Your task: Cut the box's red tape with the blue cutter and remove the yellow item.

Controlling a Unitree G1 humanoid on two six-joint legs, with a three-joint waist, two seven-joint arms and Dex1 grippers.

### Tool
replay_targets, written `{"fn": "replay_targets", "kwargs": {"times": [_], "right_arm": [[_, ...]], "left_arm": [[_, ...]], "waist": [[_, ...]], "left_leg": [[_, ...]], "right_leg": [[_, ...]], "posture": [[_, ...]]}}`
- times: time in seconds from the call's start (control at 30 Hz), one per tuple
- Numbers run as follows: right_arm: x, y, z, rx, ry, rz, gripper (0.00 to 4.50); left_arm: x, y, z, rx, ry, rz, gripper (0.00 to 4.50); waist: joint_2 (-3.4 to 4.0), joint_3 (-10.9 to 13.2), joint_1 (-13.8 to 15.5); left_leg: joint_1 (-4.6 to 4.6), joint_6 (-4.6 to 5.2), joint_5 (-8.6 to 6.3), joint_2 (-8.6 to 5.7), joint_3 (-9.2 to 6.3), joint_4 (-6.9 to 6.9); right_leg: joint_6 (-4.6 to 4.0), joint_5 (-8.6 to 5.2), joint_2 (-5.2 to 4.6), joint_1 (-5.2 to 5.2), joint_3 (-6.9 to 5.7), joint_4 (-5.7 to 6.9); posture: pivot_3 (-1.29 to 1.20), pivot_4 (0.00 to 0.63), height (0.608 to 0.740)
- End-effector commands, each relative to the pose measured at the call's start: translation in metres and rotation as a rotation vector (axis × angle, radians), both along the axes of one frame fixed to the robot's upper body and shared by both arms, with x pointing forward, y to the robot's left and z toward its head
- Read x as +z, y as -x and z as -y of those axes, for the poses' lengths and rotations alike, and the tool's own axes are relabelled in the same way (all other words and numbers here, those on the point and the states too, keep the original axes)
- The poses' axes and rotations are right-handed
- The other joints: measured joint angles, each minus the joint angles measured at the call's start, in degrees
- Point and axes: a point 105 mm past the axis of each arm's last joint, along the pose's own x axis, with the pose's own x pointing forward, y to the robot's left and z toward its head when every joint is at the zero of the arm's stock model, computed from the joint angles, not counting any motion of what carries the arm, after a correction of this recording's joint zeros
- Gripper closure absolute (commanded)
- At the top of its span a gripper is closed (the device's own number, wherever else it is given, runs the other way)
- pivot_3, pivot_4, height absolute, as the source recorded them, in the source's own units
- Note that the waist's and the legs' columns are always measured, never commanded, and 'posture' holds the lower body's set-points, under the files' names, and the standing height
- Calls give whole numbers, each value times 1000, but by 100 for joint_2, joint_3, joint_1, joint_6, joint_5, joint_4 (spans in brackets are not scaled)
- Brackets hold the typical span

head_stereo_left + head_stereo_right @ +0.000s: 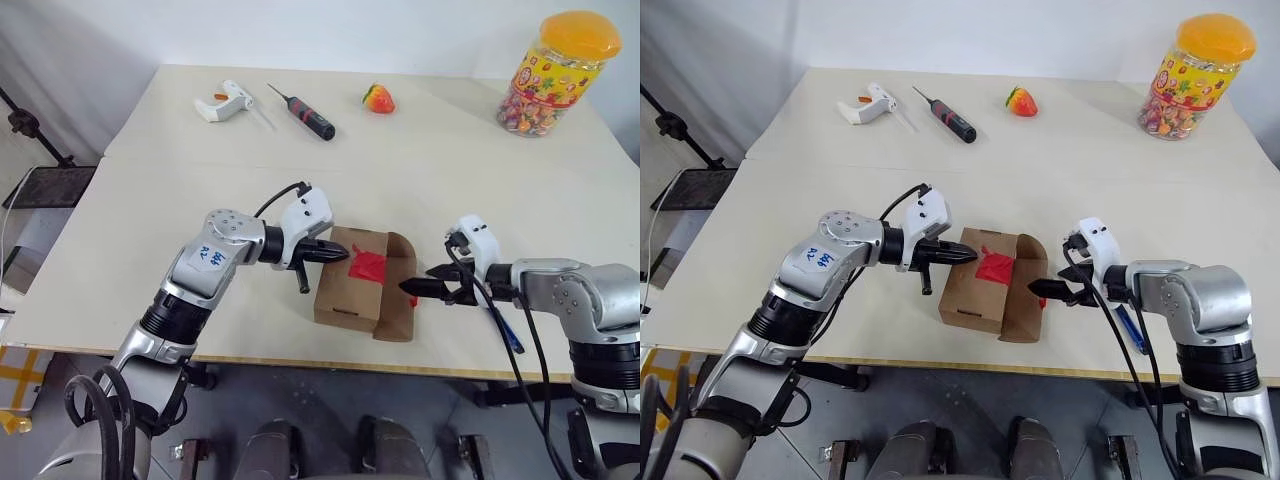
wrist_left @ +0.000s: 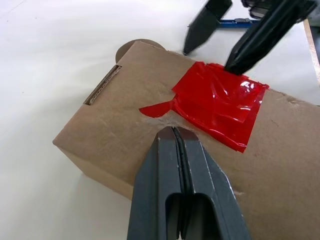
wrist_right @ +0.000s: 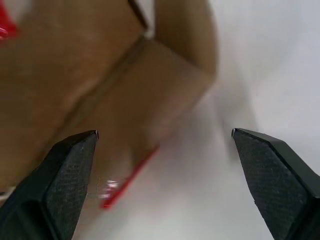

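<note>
The small brown cardboard box [image 1: 352, 290] is pinned under the shut fingertips of the left gripper [image 1: 338, 254], just beside the wrinkled red tape [image 2: 218, 102]. The right gripper [image 1: 423, 288], spread wide and empty, is best closed on the loose flap [image 1: 400, 290] beside its fingers, the box kept pressed flat.

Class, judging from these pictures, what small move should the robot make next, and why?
Probably close the open right gripper on the box's loose side flap and fold it outward. The red tape looks torn, the blue cutter lies on the table, and the shut left gripper rests against the box.
</note>
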Motion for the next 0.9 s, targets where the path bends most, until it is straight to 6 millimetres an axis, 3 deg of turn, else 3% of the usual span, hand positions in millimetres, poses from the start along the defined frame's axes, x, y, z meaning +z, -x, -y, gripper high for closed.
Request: {"fn": "replay_targets", "kwargs": {"times": [0.03,0.23,0.4,0.5,0.73,0.87,0.9], "right_arm": [[-10,6,-9,15,-155,-147,38],[-20,-5,-25,16,-279,-257,38],[-23,-10,-38,39,-270,-267,38],[-22,-13,-38,20,-277,-271,643],[-16,-18,-38,-16,-279,-259,3003],[7,-23,-28,-73,-267,-199,4351],[13,-24,-27,-75,-259,-174,4435]], "left_arm": [[-9,0,-2,15,-21,-15,4500],[-9,0,-1,4,-25,-7,4500],[-8,-1,0,1,-26,-3,4500],[-8,-1,-1,0,-27,-1,4500],[-10,0,-2,-1,-29,-1,4500],[-10,-2,-4,7,-29,6,4500],[-10,-2,-4,10,-29,8,4500]], "waist": [[-1,-1,-2],[-13,-13,-67],[-16,-17,-163],[-16,-17,-162],[-15,-17,-153],[-11,-14,-153],[-6,-11,-151]], "left_leg": [[0,0,0,0,1,0],[13,-1,0,2,8,-4],[19,-8,3,7,9,-8],[20,-9,4,9,9,-7],[17,-10,3,7,11,-8],[11,-10,3,8,11,-8],[9,-10,3,7,12,-7]], "right_leg": [[0,0,0,0,0,0],[-1,-1,3,1,7,9],[-5,-3,6,0,10,17],[-6,-3,7,0,13,18],[-7,-4,7,-4,16,18],[-7,-4,6,-11,18,19],[-7,-4,5,-12,18,19]], "posture": [[0,150,740],[0,150,740],[0,150,740],[0,150,740],[0,150,740],[0,150,740],[0,150,740]]}}
